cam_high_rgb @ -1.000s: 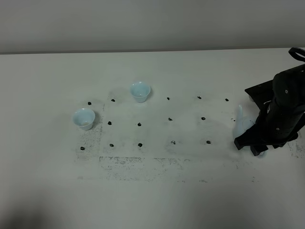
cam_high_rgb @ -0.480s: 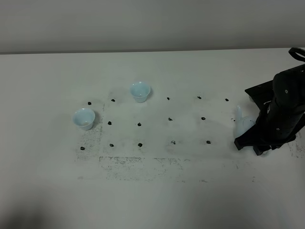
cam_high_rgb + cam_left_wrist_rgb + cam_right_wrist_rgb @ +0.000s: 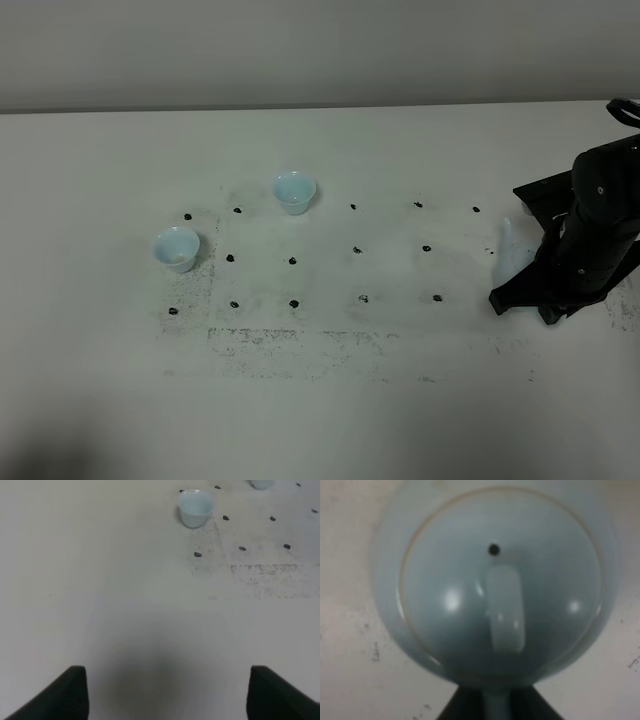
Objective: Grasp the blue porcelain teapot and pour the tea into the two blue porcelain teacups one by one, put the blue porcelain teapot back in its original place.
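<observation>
Blue porcelain teapot [image 3: 495,580]: right end of desk [image 3: 400,420], straight beneath your right pincer [image 3: 495,714] | handle [image 3: 495,700] lies between its fingers; clamped or not, you cannot tell | spout faces nearer teacup [image 3: 294,192] and farther teacup [image 3: 176,248], well apart | left pincer [image 3: 167,695] spread, empty, far off.

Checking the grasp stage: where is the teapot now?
The teapot is at the far right of the table in the high view, mostly hidden beneath the right arm.

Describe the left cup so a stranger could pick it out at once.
On the pale table, find the grid of black dots. At its left end stands a small pale blue cup. Unlike the other cup, it is farther left and nearer the camera.
</observation>
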Available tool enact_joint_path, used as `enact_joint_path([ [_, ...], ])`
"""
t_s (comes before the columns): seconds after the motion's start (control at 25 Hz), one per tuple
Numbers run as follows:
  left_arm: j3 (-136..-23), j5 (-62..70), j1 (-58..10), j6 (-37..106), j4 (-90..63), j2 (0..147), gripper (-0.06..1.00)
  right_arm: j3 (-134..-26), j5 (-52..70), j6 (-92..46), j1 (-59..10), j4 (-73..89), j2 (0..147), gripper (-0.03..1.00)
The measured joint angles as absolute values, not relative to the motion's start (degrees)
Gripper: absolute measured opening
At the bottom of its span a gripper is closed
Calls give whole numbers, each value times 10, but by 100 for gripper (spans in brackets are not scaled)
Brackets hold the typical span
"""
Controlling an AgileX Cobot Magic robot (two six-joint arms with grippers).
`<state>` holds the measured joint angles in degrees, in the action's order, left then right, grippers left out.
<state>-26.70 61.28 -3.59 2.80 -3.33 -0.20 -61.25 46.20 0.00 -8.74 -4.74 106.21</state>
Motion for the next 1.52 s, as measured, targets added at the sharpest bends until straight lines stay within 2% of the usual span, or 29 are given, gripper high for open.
enact_joint_path([
  [1.16,-267,613,-36,29,-33,-2,66,-613,448,0,-87,-46,1016,8],
  [1.52,-267,613,-36,29,-33,-2,66,-660,451,-114,-90,0,1010,8],
])
